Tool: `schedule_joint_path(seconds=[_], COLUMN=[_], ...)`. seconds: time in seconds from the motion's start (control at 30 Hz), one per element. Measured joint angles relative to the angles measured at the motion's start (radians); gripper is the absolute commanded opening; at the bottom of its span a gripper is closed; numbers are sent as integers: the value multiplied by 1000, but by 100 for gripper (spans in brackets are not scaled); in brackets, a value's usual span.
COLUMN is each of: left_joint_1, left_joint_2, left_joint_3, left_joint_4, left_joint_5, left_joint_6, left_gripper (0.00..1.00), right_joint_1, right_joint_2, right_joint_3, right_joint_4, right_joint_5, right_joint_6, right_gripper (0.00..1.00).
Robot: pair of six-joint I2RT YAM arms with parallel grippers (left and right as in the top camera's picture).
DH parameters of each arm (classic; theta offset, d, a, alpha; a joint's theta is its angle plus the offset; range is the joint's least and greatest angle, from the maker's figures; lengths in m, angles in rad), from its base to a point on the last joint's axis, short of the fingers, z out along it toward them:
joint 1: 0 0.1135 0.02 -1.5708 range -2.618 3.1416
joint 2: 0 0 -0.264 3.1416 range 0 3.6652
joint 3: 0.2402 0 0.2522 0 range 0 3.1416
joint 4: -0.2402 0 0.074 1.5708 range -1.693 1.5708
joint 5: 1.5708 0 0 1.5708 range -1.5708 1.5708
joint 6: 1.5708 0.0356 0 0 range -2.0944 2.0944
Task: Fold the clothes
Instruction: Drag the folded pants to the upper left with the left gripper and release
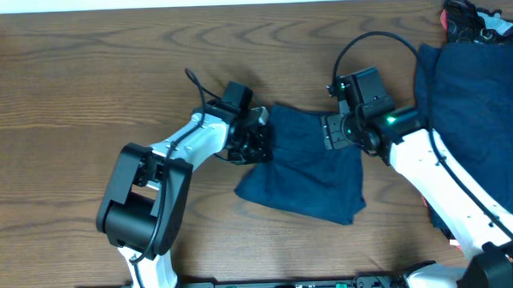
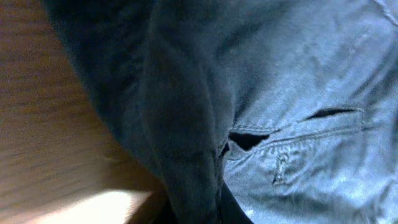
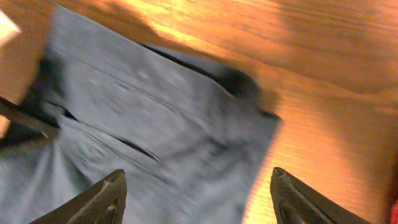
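Note:
A navy-blue pair of shorts (image 1: 309, 172) lies partly folded on the wooden table (image 1: 67, 99). My left gripper (image 1: 258, 137) is at its left edge. In the left wrist view the shorts (image 2: 298, 93) fill most of the frame, and a dark raised fold (image 2: 186, 143) runs down between the hidden jaws, so the gripper looks shut on it. My right gripper (image 1: 335, 131) hovers over the shorts' upper right part. In the right wrist view its fingers (image 3: 199, 199) are wide open and empty above the cloth (image 3: 155, 137) near its edge.
A large heap of navy cloth (image 1: 481, 93) lies at the right under my right arm. Small pink-red and black pieces (image 1: 459, 17) sit at the far right corner. Bare wood (image 3: 323, 74) lies beyond the shorts.

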Motion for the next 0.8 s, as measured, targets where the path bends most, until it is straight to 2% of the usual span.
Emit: schedule_joint_path(seconds=[0.13,0.27,0.43,0.6,0.63,0.67,0.73,0.77,0.8], left_joint_1=[124,343,618,830,865,892,948,974,996], left_joint_2=[-30,-71,-114,-124,-124,-124,-124,-124,-124], left_joint_3=[6,42,92,98,98,98,98,98,98], left_joint_4=[-45,-51,6,47,47,48,45,40,31], left_joint_5=[-109,-218,-281,-312,-316,-317,-320,-322,-322], left_joint_6=[-1,-2,-9,-38,-53,-64,-96,-112,-127], left_gripper=[6,6,6,8,15,34,92,98,98], right_joint_1=[-29,-61,-105,-124,-127,-128,-128,-128,-128], right_joint_2=[-29,-51,-77,-103,-106,-107,-109,-109,-109], right_joint_3=[0,0,0,0,0,0,0,0,0], right_joint_4=[-53,-87,-116,-135,-138,-140,-145,-146,-146], right_joint_5=[4,6,6,10,10,11,10,10,10], right_joint_6=[-1,4,14,16,16,16,16,16,16], right_gripper=[70,70,70,71,71,71,71,71,72])
